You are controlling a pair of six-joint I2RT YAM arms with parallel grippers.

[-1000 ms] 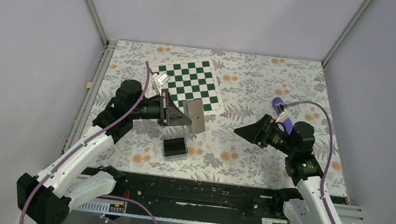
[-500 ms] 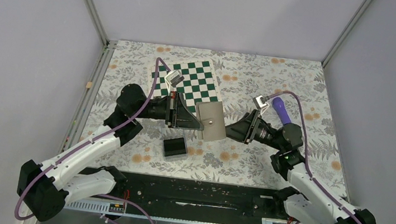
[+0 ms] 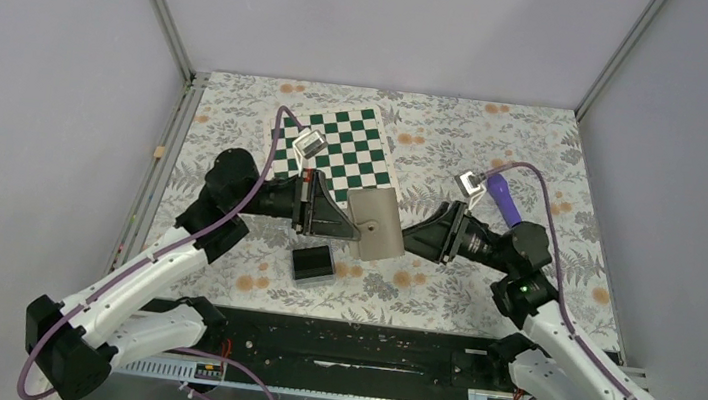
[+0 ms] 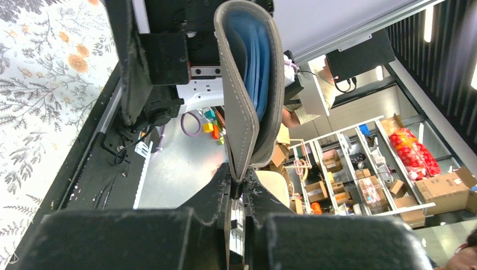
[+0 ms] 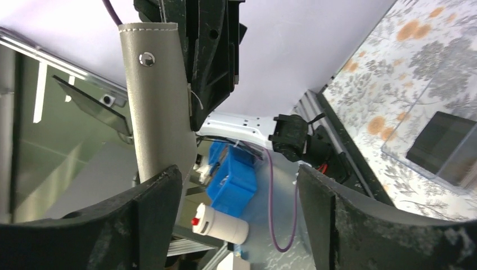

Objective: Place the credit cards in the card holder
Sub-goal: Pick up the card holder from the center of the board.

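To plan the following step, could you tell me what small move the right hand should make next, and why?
Probably close the right hand on the free end of the wallet. The left hand pinches the folded wallet by one edge, and the right hand's open fingers sit at the opposite end, so gripping there could let them spread it.

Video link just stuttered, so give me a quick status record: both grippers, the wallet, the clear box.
left gripper: shut on the taupe wallet, held off the table
right gripper: open, at the wallet's far edge, no grip
taupe wallet: folded, blue inside showing
clear box: on the table, nearer the bases than the wallet, dark contents inside
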